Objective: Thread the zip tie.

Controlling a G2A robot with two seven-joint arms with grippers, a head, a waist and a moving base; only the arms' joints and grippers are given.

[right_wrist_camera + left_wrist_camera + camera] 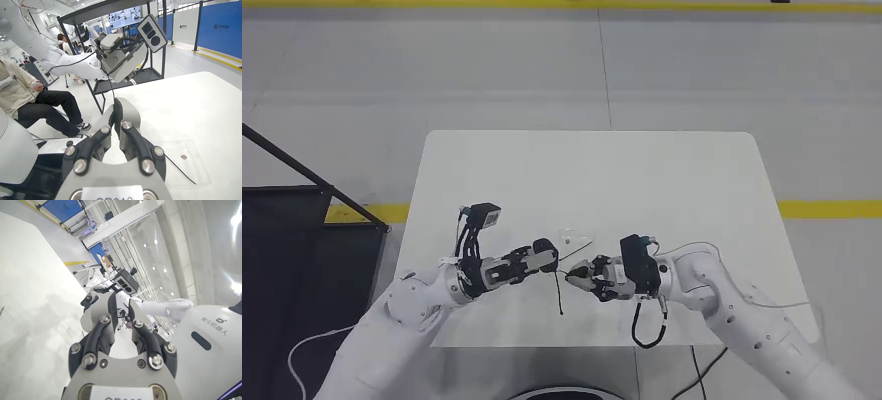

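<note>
A thin black zip tie (pixel 559 293) hangs between my two grippers, high over the white table. My right gripper (pixel 574 272) is shut on it. In the right wrist view the tie (pixel 113 91) rises from the closed right gripper (pixel 115 102) toward the left arm's wrist. My left gripper (pixel 552 262) faces the right one, almost touching it. In its own view the left gripper (pixel 122 303) has its fingers a little apart, and a thin dark strand (pixel 123 317) crosses the gap.
A second black zip tie (pixel 179 168) lies on a clear plastic sheet (pixel 574 241) just beyond the grippers. A black frame rack (pixel 292 230) stands off the table's left side. The table's far half is bare.
</note>
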